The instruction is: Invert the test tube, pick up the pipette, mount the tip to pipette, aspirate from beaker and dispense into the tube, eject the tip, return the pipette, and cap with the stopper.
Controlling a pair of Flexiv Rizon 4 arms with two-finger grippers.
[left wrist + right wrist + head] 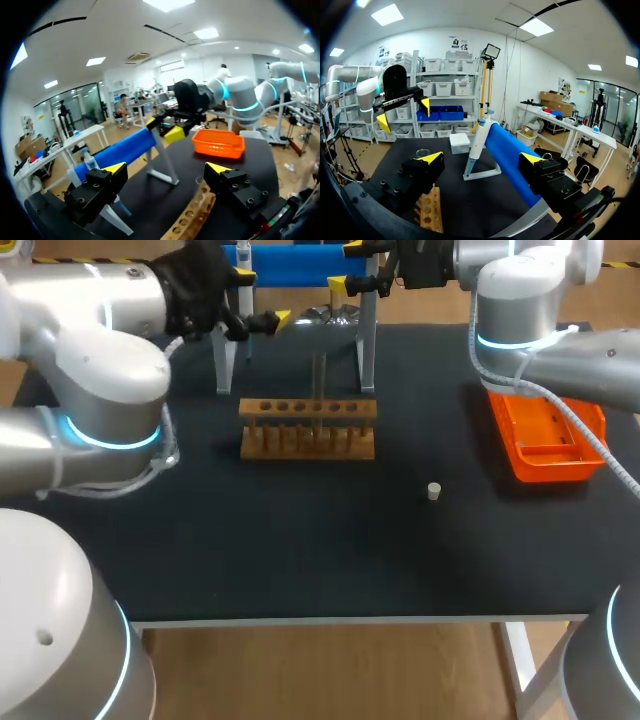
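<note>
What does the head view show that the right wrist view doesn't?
Only the head view shows the white stopper and the orange tray. Only the right wrist view shows the pipette along its whole length, leaning at the blue bar. Both show the wooden rack, the blue bar and the left gripper with its fingers open.

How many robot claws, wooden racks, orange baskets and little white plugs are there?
Grippers: 2, left gripper, right gripper
Wooden rack: 1
Orange basket: 1
White stopper: 1
Total: 5
</note>
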